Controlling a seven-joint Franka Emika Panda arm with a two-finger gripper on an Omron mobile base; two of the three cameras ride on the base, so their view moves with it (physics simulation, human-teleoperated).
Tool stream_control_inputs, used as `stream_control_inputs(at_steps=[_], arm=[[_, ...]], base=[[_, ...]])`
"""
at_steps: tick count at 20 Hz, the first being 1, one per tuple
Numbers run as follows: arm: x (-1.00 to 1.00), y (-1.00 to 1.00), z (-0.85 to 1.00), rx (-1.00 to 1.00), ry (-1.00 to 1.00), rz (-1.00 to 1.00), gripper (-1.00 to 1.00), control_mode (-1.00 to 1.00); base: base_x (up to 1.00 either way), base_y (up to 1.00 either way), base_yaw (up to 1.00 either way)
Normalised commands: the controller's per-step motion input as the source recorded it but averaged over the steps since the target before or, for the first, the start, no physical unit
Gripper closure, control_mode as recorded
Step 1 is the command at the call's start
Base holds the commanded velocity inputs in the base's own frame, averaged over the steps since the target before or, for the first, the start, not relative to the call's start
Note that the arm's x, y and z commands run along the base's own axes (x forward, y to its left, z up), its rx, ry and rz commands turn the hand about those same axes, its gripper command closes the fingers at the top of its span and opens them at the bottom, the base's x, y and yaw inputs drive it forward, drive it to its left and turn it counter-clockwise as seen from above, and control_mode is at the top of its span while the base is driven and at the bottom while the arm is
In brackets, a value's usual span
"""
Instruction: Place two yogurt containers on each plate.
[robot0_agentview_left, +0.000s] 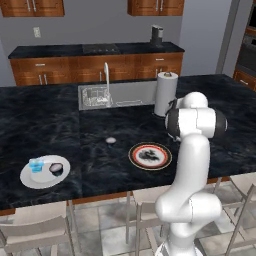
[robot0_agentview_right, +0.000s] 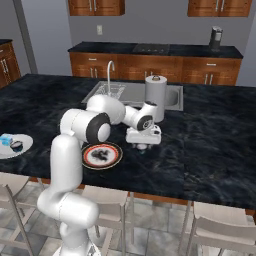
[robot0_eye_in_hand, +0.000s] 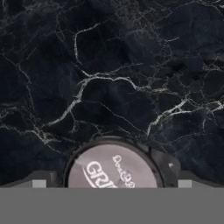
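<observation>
A dark round yogurt container with a pale grey printed top (robot0_eye_in_hand: 113, 168) stands on the black marble counter, directly below my gripper (robot0_eye_in_hand: 111, 183). The gripper is open, with one fingertip (robot0_eye_in_hand: 38, 183) on each side of the cup and a gap to it. In the right base view the gripper (robot0_agentview_right: 143, 145) points down, low over the counter, just right of the patterned plate (robot0_agentview_right: 102, 155), whose orange-red rim (robot0_agentview_left: 150, 156) rings a dark centre with nothing on it. The white plate (robot0_agentview_left: 30, 180) at the left holds a light blue cup (robot0_agentview_left: 35, 165) and a dark cup (robot0_agentview_left: 56, 168). Another yogurt container (robot0_agentview_left: 110, 140) stands alone on the counter.
A paper towel roll (robot0_agentview_right: 155, 97) stands just behind the gripper, next to the sink (robot0_agentview_left: 117, 94) with its tap (robot0_agentview_left: 106, 75). Stools (robot0_agentview_right: 220, 232) line the counter's near edge. Black counter stretches to the right of the gripper.
</observation>
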Motion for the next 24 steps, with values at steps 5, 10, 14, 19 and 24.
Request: stream_control_inputs(at_steps=[5,10,14,19,24], arm=[[0.09,0.00,-0.34,-0.01,0.00,0.00,-1.00,-1.00],[0.17,0.00,-0.21,0.00,0.00,0.00,1.00,-1.00],[-0.02,0.01,0.14,0.00,0.00,0.00,1.00,-1.00],[-0.35,0.51,0.36,0.05,0.00,0.00,1.00,-1.00],[-0.47,0.76,0.25,0.07,0.00,-0.05,1.00,-1.00]], base=[[0.00,0.00,0.00],[0.00,0.00,0.00],[0.00,0.00,0.00],[0.00,0.00,0.00],[0.00,0.00,0.00]])
